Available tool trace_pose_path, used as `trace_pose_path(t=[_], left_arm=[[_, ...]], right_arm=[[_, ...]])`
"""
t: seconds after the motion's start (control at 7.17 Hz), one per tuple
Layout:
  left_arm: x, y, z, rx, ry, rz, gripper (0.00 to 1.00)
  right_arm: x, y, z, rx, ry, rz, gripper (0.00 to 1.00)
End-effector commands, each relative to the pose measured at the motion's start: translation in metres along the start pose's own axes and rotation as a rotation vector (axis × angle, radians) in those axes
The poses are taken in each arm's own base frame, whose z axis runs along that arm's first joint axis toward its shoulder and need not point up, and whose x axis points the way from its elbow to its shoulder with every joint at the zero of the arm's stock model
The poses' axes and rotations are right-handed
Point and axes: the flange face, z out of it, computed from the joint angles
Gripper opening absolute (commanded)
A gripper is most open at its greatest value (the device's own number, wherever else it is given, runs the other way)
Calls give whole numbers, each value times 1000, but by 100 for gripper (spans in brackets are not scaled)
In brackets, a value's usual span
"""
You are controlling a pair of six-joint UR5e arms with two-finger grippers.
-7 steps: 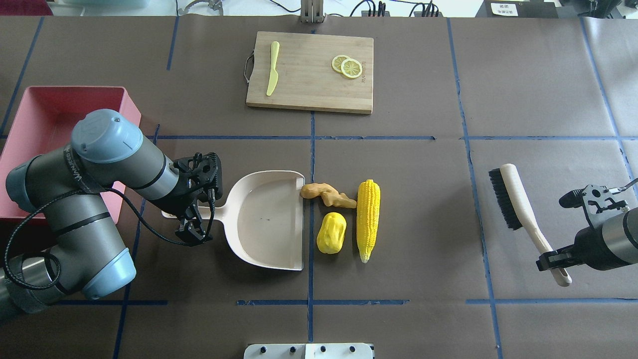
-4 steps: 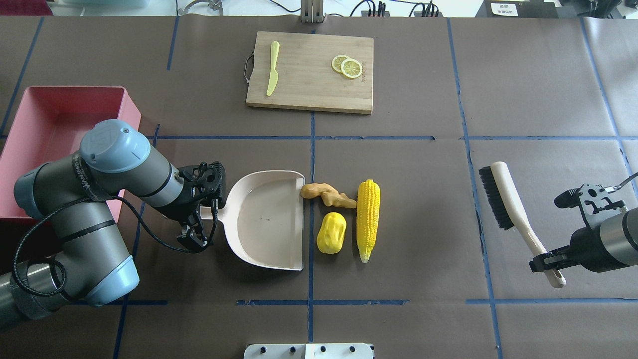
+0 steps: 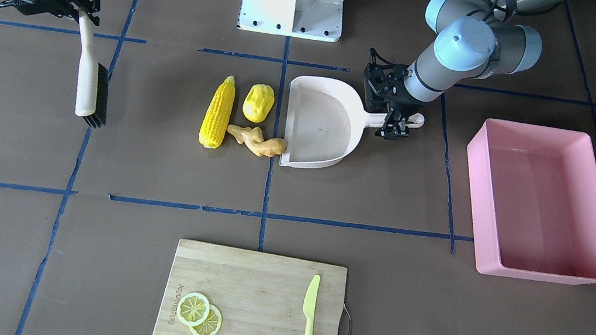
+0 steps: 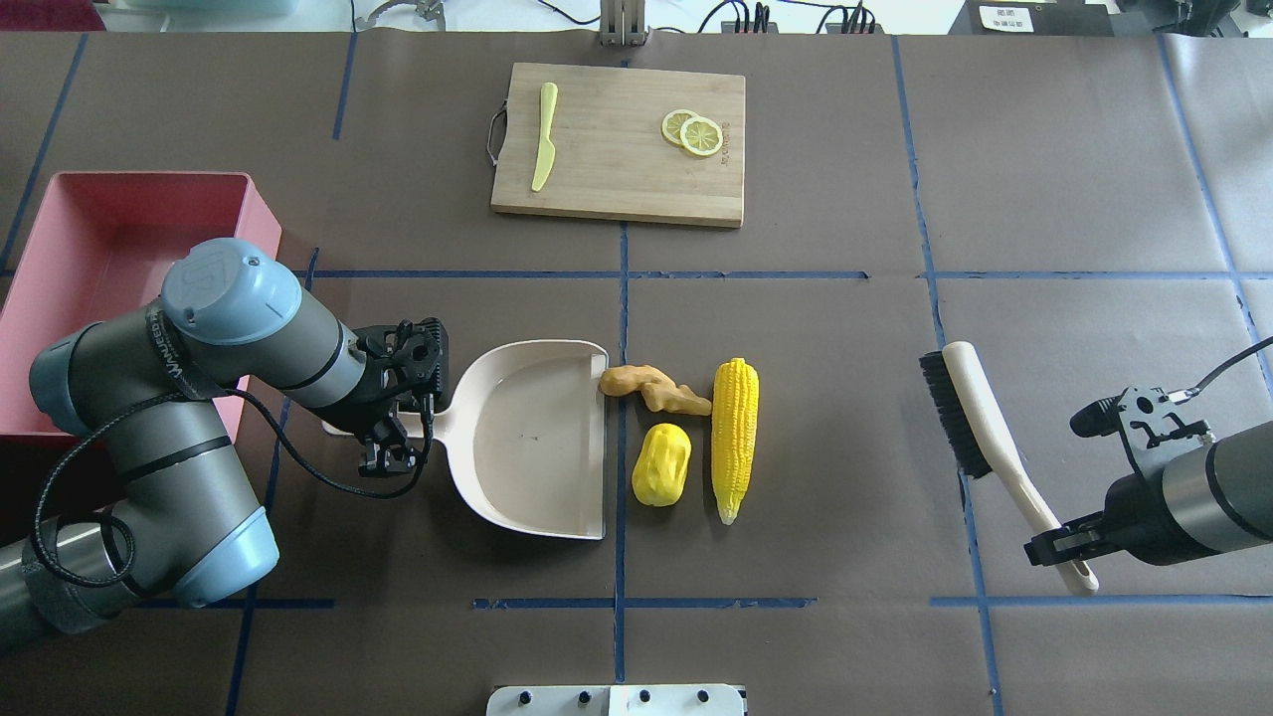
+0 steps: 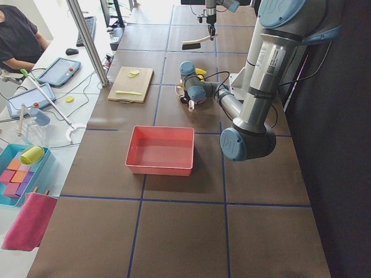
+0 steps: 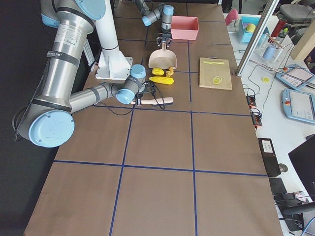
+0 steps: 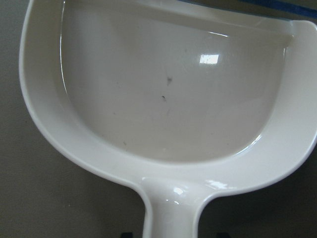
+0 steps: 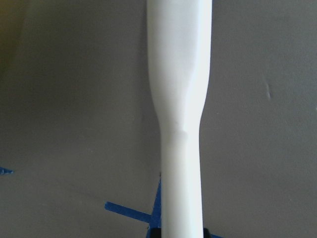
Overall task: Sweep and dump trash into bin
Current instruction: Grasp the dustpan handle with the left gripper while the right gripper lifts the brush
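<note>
The trash lies mid-table: a corn cob point(image 4: 734, 438), a yellow potato-like lump point(image 4: 661, 464) and a tan ginger root point(image 4: 651, 388) whose end touches the open lip of the cream dustpan point(image 4: 537, 447). My left gripper point(image 4: 398, 428) is open, its jaws either side of the dustpan handle point(image 7: 171, 213) with a small gap on each side. Far to the right my right gripper point(image 4: 1069, 552) is shut on the handle of a black-bristled brush point(image 4: 970, 418), held off the trash. The pink bin point(image 4: 99, 229) sits at the far left, partly behind my left arm.
A wooden cutting board point(image 4: 617, 144) at the back centre carries a light-green knife point(image 4: 543, 149) and lemon slices point(image 4: 693, 131). Bare brown table with blue tape lines lies between the corn and the brush. In the exterior left view a person sits at a side desk.
My right arm has carried the brush leftward, toward the trash. My left gripper has settled closer onto the dustpan handle, its lower finger nearer the handle. The trash and the dustpan have not moved.
</note>
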Motion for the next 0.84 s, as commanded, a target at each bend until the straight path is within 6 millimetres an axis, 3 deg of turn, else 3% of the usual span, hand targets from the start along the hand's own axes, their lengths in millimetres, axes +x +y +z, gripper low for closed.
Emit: trace_pose_path(t=[0.0, 0.28, 0.42, 0.7], left_arm=[[-4, -2, -8, 1, -59, 6, 30], [-5, -1, -7, -4, -73, 6, 20], [-5, -1, -7, -5, -73, 5, 19], [-3, -2, -6, -4, -70, 7, 18]], right_arm=[[-42, -8, 13, -19, 0, 33, 0], [-100, -35, 6, -14, 25, 45, 0], [-127, -39, 11, -42, 45, 101, 0], [-162, -39, 26, -56, 48, 130, 0]])
